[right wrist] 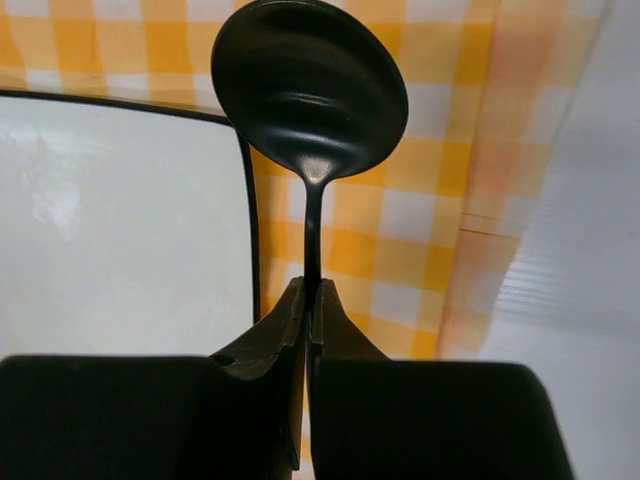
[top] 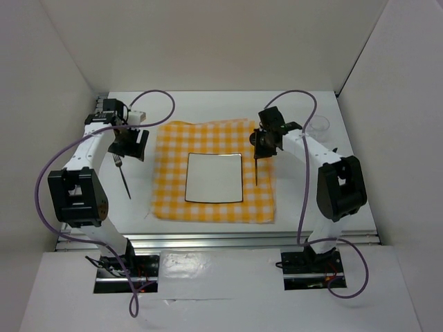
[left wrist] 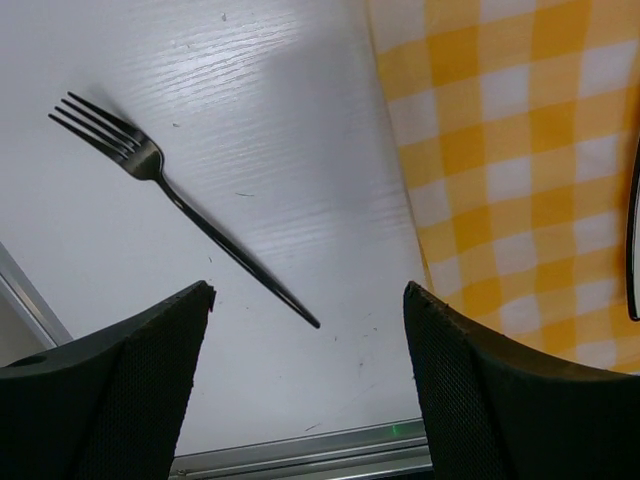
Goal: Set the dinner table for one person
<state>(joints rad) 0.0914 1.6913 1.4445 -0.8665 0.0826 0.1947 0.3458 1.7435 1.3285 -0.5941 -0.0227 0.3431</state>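
The white dinner table (top: 208, 104) bears a yellow-and-white checked cloth (top: 173, 145) with a white square plate (top: 214, 178) in its middle. A black fork (top: 123, 176) lies on the bare table left of the cloth, also in the left wrist view (left wrist: 180, 205). My left gripper (top: 130, 145) is open and empty above the fork's far end; its jaws stand wide apart (left wrist: 310, 290). My right gripper (top: 263, 142) is shut on the handle of a black spoon (right wrist: 310, 90), held over the cloth (right wrist: 420, 230) just right of the plate (right wrist: 120, 220).
A clear glass (top: 318, 126) stands at the back right of the table, beside the right arm. An aluminium rail (top: 221, 238) runs along the near edge, also in the left wrist view (left wrist: 300, 455). White walls enclose the table on three sides.
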